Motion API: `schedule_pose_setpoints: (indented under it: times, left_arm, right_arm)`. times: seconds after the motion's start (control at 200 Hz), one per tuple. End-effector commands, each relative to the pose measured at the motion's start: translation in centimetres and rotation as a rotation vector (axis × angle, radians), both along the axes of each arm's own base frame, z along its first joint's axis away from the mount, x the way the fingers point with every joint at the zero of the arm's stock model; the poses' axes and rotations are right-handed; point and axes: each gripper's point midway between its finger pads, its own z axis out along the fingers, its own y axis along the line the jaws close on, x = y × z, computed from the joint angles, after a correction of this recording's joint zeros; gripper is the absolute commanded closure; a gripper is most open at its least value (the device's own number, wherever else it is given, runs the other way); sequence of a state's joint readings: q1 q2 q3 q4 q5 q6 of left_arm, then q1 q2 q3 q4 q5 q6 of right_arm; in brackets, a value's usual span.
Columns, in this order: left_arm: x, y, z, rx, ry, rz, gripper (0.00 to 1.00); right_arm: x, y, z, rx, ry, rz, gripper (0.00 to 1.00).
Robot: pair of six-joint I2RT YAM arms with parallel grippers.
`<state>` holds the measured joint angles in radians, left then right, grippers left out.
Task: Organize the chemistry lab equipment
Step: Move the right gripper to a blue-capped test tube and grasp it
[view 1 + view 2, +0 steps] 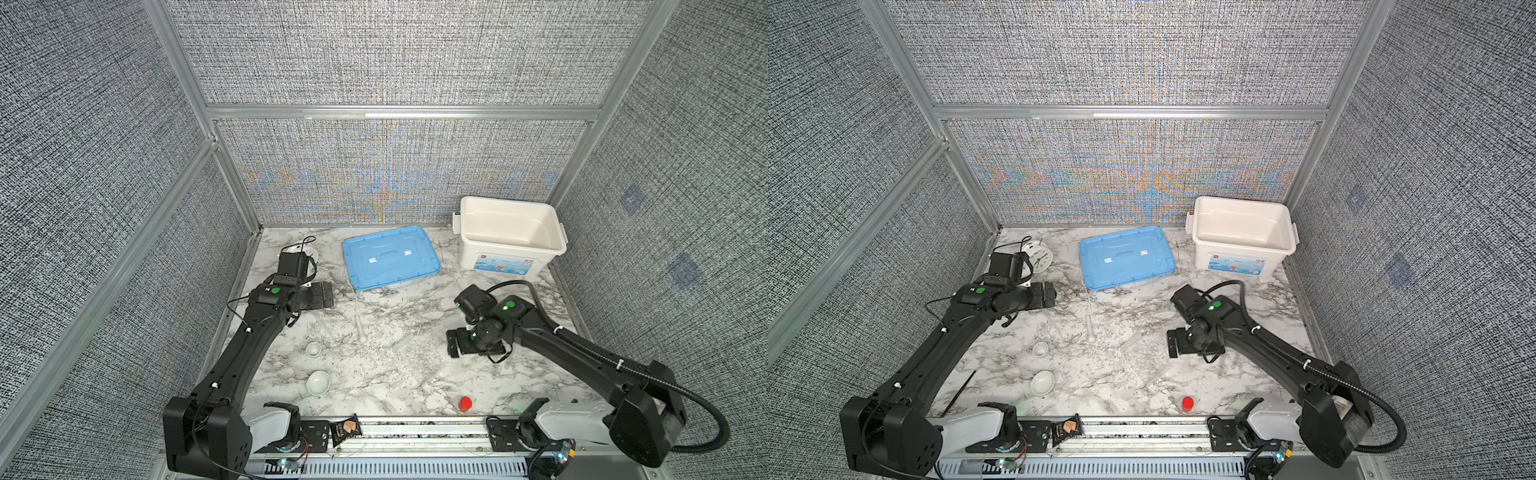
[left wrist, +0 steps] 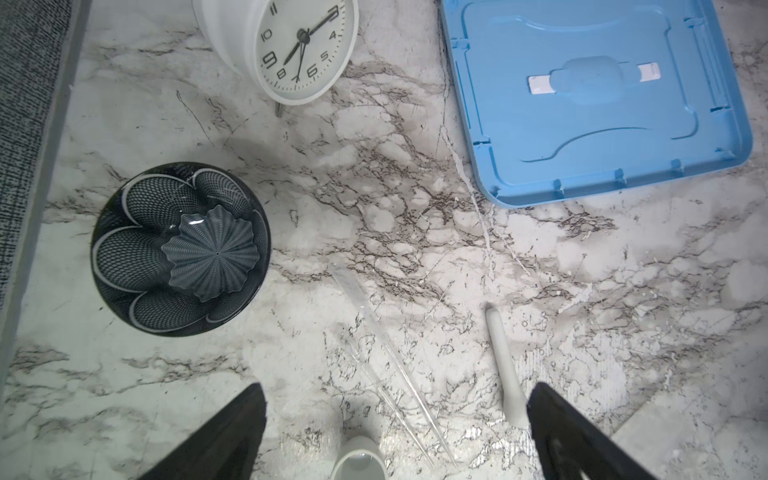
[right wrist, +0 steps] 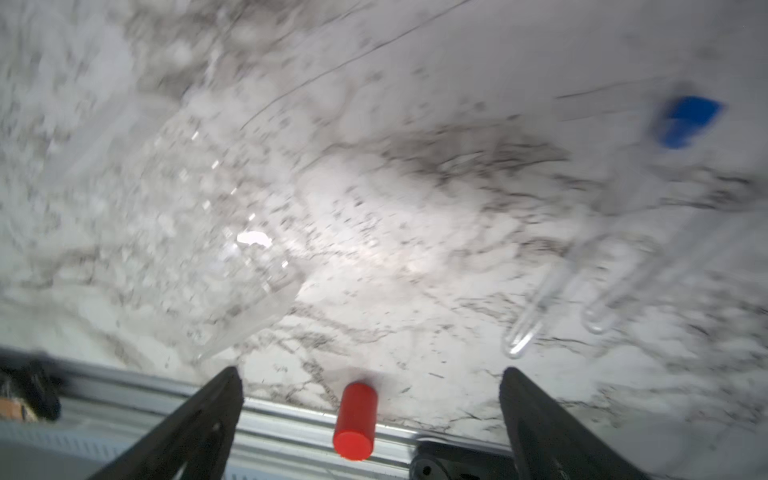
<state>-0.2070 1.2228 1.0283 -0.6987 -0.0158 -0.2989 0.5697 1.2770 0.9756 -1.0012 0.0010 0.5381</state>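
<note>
Matte black left arm (image 1: 237,357) and right arm (image 1: 582,345), green wrist lights (image 1: 275,290), white base housings (image 1: 270,424), corrugated black cable (image 1: 515,282)

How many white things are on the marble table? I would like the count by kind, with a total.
Shallow white dishes: 2
White pestle: 1
White clock: 1
White bin: 1
Total: 5

The white-and-grey marble-look bench (image 1: 395,374) is smooth and a bit shiny. The flat blue plastic lid (image 1: 390,257) and the deep white plastic box (image 1: 503,220) look smooth. The bigger round white ceramic dish (image 1: 318,382) and the smaller white ceramic dish (image 1: 313,349) are glossy. The white pestle-like stick (image 1: 360,328) looks matt. The grey woven cloth walls (image 1: 395,54) look rough, and the silver metal bars (image 1: 399,112) look smooth.
</note>
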Motion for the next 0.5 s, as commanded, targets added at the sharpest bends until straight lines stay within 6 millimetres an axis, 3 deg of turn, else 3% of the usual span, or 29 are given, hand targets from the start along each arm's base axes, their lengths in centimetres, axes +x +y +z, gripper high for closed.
schedule_pose_setpoints:
  times: [0.0, 0.09, 0.24, 0.4, 0.495]
  left_arm:
    - [0.5, 0.2, 0.4, -0.014, -0.034, 0.036, 0.01]
    - [0.3, 0.0, 0.0, -0.015, -0.052, 0.018, 0.01]
    - [0.4, -0.1, 0.2, -0.016, -0.053, 0.006, 0.01]
    - [0.4, -0.5, 0.3, -0.028, -0.046, -0.021, 0.01]
    - [0.2, -0.4, 0.3, -0.024, -0.052, -0.012, 0.01]
  right_arm:
    - [1.1, -5.0, 0.3, -0.069, 0.011, -0.195, 0.01]
    - [3.4, -7.0, 0.2, -0.026, -0.019, -0.302, 0.05]
    - [6.9, -7.7, -0.5, 0.005, -0.02, -0.287, 0.19]
    - [7.9, -10.3, -3.2, -0.166, 0.046, -0.274, 0.27]
    - [7.9, -10.6, -4.3, -0.141, 0.068, -0.29, 0.27]
